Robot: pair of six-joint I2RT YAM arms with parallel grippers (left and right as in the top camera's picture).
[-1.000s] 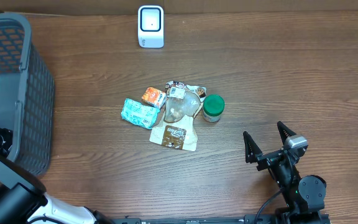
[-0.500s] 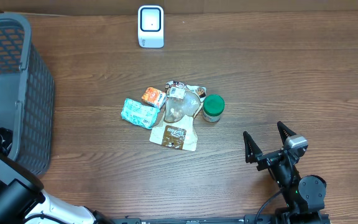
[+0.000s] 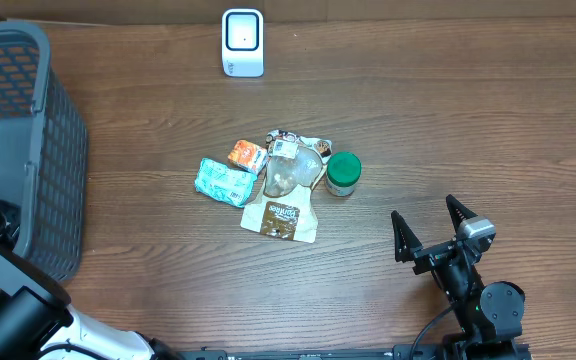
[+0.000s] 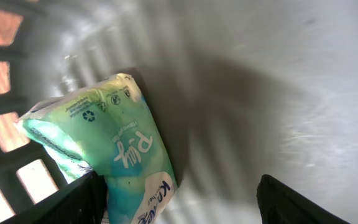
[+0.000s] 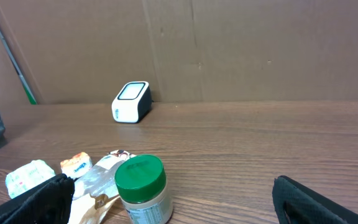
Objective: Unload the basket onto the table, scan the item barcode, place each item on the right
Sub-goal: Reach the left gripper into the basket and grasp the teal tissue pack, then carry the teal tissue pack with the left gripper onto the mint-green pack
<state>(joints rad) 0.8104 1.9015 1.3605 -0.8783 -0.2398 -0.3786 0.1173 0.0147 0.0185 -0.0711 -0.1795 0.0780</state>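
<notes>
Nearest me, the right gripper (image 3: pixel 424 212) is hovering over the table (image 3: pixel 488 120) with its fingers spread wide and nothing between them. The left gripper (image 4: pixel 180 180) is hanging inside the basket (image 3: pixel 68 150), jaws apart over the floor. A green-and-white soft pack (image 4: pixel 114 146) is lying against one finger (image 4: pixel 73 199), not clamped. I am judging that pack to be done with.

I am taking the next item to scan from the cluster at mid-table, well clear of both grippers. The green-lidded jar (image 3: pixel 344 173) is standing upright at the cluster's right edge, closest to the right gripper. I am judging it rigid, fairly light, and smooth enough to slip, so I am planning to grip across the body below the lid.

Touching it on the left, a bag with a clear window and a brown label is lying. Beyond it, an orange packet (image 3: pixel 247 155) and a teal packet (image 3: pixel 223 182) are sitting side by side. All three look limp and crinkly and would need an edge pinch. The bag is crowding the jar's left side, so I am favouring an approach from the right.

Farthest off, the white scanner (image 3: pixel 242 42) is standing by the table's back edge with an open path to it.
</notes>
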